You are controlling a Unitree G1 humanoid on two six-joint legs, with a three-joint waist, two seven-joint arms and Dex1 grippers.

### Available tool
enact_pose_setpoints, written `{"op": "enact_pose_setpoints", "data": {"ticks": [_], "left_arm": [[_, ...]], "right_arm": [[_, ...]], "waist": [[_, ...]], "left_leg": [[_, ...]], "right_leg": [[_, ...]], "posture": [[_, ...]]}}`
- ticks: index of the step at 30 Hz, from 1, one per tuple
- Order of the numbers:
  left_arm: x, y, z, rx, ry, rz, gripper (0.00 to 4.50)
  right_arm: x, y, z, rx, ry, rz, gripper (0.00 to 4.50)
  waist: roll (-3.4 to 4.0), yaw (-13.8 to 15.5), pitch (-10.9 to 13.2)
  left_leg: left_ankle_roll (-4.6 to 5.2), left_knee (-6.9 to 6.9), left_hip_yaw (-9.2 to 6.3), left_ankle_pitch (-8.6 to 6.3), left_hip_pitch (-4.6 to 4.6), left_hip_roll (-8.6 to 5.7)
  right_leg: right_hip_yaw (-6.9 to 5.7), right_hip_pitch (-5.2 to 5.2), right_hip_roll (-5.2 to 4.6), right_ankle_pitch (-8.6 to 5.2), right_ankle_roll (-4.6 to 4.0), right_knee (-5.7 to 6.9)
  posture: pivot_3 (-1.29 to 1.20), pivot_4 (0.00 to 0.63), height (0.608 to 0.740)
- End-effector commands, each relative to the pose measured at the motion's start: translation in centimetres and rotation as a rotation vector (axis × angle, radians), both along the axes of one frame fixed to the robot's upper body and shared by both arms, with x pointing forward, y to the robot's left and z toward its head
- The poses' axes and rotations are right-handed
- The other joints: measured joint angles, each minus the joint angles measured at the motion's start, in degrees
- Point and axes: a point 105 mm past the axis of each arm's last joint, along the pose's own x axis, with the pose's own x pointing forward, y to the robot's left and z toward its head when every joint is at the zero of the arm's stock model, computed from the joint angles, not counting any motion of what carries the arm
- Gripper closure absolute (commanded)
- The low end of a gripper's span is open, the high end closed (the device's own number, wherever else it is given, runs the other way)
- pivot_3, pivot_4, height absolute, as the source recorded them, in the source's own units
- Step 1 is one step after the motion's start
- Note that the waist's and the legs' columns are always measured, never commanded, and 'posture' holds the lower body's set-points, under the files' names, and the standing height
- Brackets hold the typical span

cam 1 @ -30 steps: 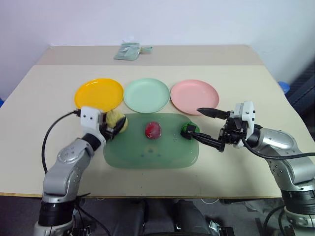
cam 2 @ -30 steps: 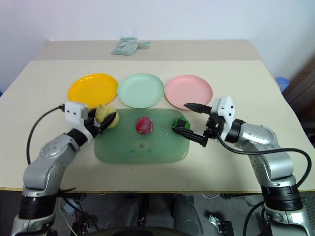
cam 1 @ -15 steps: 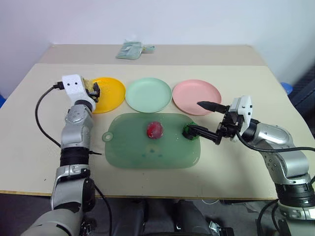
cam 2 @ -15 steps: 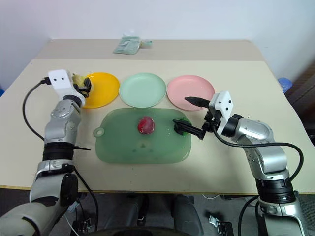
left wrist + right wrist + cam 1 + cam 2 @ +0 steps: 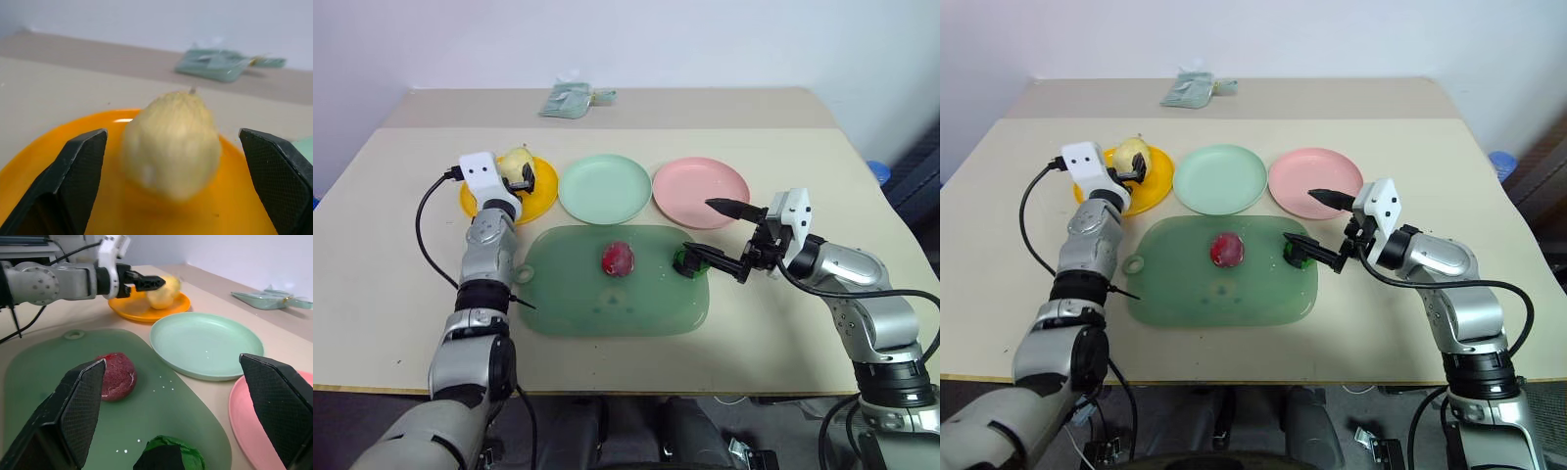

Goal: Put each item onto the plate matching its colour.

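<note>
Beige bench (image 5: 401,255) carries yellow-orange plate (image 5: 540,199), mint green plate (image 5: 604,188) and pink plate (image 5: 700,182) in a row, w/ a translucent green board (image 5: 607,294) just in front and a clear packet (image 5: 570,101) at the far edge; nothing blocks either arm. Left tool (image 5: 171,161) is spread wide over the yellow-orange plate, pale yellow pear (image 5: 517,163) between its fingers, contact not clear. Right tool (image 5: 713,233) also spread wide, holding nothing, lower finger at the green-and-black piece (image 5: 688,259) on the board's right end; dark red fruit (image 5: 618,258) sits mid-board.
</note>
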Motion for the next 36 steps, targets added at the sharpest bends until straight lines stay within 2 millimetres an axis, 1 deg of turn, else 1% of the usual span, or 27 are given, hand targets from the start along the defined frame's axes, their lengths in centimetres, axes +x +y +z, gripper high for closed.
{"op": "enact_pose_setpoints", "data": {"ticks": [1,3,4,7,9,10,12,14,18,20,22,23,24,26,31,34,36], "left_arm": [[-2.8,-0.9,4.3,0.040,-0.132,-0.138,0.04],[-4.8,-1.6,4.6,0.060,-0.136,-0.226,0.04],[-5.9,-2.1,4.4,0.074,-0.126,-0.291,0.04],[-8.9,-3.1,3.3,0.107,-0.076,-0.455,0.04],[-10.3,-2.8,2.1,0.223,-0.034,-0.500,0.04],[-11.1,-2.6,1.7,0.245,-0.022,-0.531,0.04],[-12.3,-2.0,1.2,0.255,0.002,-0.588,0.04],[-13.5,-1.7,0.7,0.274,0.025,-0.653,0.04],[-16.6,-0.6,-0.1,0.279,0.068,-0.820,0.04],[-18.5,-0.9,-0.3,0.280,0.098,-0.935,0.04],[-20.2,-1.2,-0.6,0.300,0.145,-1.041,0.04],[-21.0,-1.4,-0.7,0.316,0.170,-1.093,0.04],[-21.5,-1.6,-0.8,0.330,0.191,-1.132,0.04],[-21.9,-1.7,-0.6,0.347,0.200,-1.168,0.04],[-22.3,-2.0,-0.3,0.357,0.204,-1.201,0.04],[-22.4,-2.2,-0.2,0.361,0.201,-1.205,0.04],[-22.4,-2.3,-0.2,0.364,0.198,-1.206,0.04]], "right_arm": [[-0.4,0.4,1.2,0.019,-0.051,0.014,0.00],[-0.5,0.9,1.1,0.030,-0.042,0.028,0.00],[-0.5,1.3,1.0,0.030,-0.037,0.037,0.00],[-0.7,2.7,0.7,0.047,0.006,0.071,0.00],[-0.5,3.5,0.4,0.040,0.038,0.073,0.00],[-0.4,4.0,0.1,0.033,0.070,0.064,0.00],[0.1,4.8,-0.3,0.015,0.104,0.041,0.00],[0.0,5.7,-0.2,0.020,0.124,0.051,0.00],[0.2,7.4,-0.4,-0.012,0.177,0.055,0.00],[0.3,8.1,-0.7,-0.035,0.196,0.065,0.00],[0.5,8.6,-1.6,-0.088,0.213,0.067,0.00],[0.7,8.8,-2.0,-0.111,0.219,0.068,0.00],[0.8,9.0,-2.3,-0.126,0.224,0.069,0.00],[0.9,9.2,-2.7,-0.141,0.234,0.074,0.00],[1.5,10.1,-4.2,-0.152,0.268,0.071,0.00],[2.3,10.9,-5.1,-0.153,0.275,0.050,0.00],[2.6,11.2,-5.4,-0.158,0.272,0.043,0.00]], "waist": [[0.00,-0.5,0.0],[0.01,-0.7,0.0],[0.02,-0.7,0.0],[0.09,-0.8,-0.1],[0.10,-0.9,-0.1],[0.11,-0.8,-0.1],[0.11,-0.7,-0.1],[0.10,-0.6,-0.1],[0.12,-0.7,0.0],[0.14,-0.8,0.0],[0.14,-0.3,0.0],[0.07,-0.5,0.0],[0.04,-0.9,-0.1],[0.09,-0.9,0.0],[0.10,-0.9,0.0],[0.10,-0.9,0.0],[0.11,-1.0,0.0]], "left_leg": [[0.00,0.00,0.00,0.00,-0.02,0.00],[-0.02,0.00,-0.02,0.01,-0.02,0.01],[-0.01,0.00,-0.02,0.00,-0.02,0.01],[0.01,-0.02,-0.01,-0.01,-0.01,0.02],[0.01,-0.03,-0.02,-0.01,0.00,0.02],[0.01,-0.03,-0.02,-0.01,0.00,0.03],[0.01,-0.03,-0.02,-0.01,0.00,0.03],[0.01,-0.02,-0.02,-0.01,0.00,0.03],[0.00,-0.05,-0.01,-0.02,0.00,0.02],[0.01,-0.07,-0.02,-0.03,0.00,0.03],[0.01,-0.10,-0.01,-0.03,0.00,0.03],[0.01,-0.09,-0.06,-0.03,0.00,0.03],[0.05,-0.08,-0.02,-0.06,0.00,0.02],[0.06,-0.14,0.01,-0.08,0.00,0.03],[0.06,-0.14,0.02,-0.08,0.00,0.03],[0.06,-0.16,0.01,-0.08,0.00,0.03],[0.06,-0.17,0.01,-0.07,0.00,0.03]], "right_leg": [[0.00,-0.03,0.00,0.00,0.00,0.04],[0.00,-0.04,0.01,0.00,0.00,0.06],[0.00,-0.04,0.01,0.00,0.00,0.06],[0.01,-0.03,0.01,0.00,-0.01,0.06],[0.01,-0.04,0.01,0.00,-0.01,0.07],[0.01,-0.03,0.02,0.00,-0.02,0.06],[0.01,-0.04,0.02,0.00,-0.02,0.06],[0.00,-0.02,0.00,-0.01,-0.03,0.02],[0.00,-0.01,-0.04,-0.01,-0.05,-0.03],[-0.01,-0.02,-0.03,-0.02,-0.06,-0.04],[0.00,-0.02,-0.04,-0.02,-0.06,-0.06],[-0.10,-0.01,-0.08,-0.02,-0.06,-0.11],[-0.10,0.06,-0.09,-0.02,-0.06,-0.15],[-0.09,0.02,-0.11,-0.02,-0.07,-0.17],[-0.10,0.01,-0.10,-0.02,-0.06,-0.16],[-0.10,-0.02,-0.09,-0.02,-0.07,-0.15],[-0.10,-0.04,-0.08,-0.02,-0.07,-0.14]], "posture": [[0.00,0.150,0.740],[0.00,0.150,0.740],[0.00,0.150,0.740],[0.00,0.150,0.740],[0.00,0.150,0.740],[0.00,0.150,0.740],[0.00,0.150,0.740],[0.00,0.150,0.740],[0.00,0.150,0.740],[0.00,0.150,0.740],[0.00,0.150,0.740],[0.00,0.150,0.740],[0.00,0.150,0.740],[0.00,0.150,0.740],[0.00,0.150,0.740],[0.00,0.150,0.740],[0.00,0.150,0.740]]}}
